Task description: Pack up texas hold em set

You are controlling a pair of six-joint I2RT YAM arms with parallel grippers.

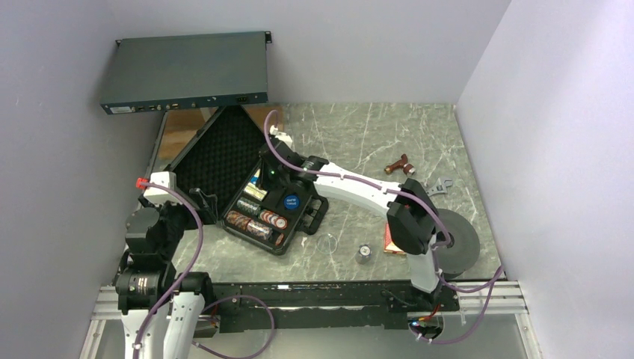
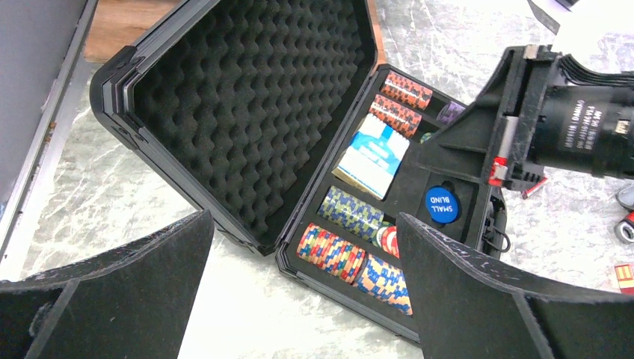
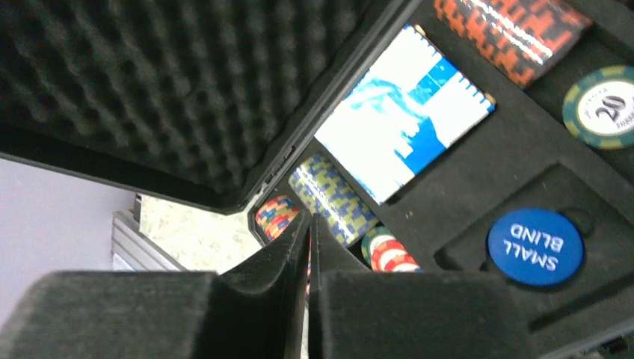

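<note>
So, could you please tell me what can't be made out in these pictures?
Top view: the right arm hides part of the case.
Left wrist view: that arm covers slots beyond the blue disc.
Right wrist view: the right gripper hides some chip rolls; the edge cuts the 20 chip.
Top view: small round object, too small to identify.

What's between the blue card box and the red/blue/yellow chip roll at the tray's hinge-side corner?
A yellow-and-blue chip roll lies between the blue card box and the red/blue/yellow chip roll. The left wrist view shows it best.
</note>
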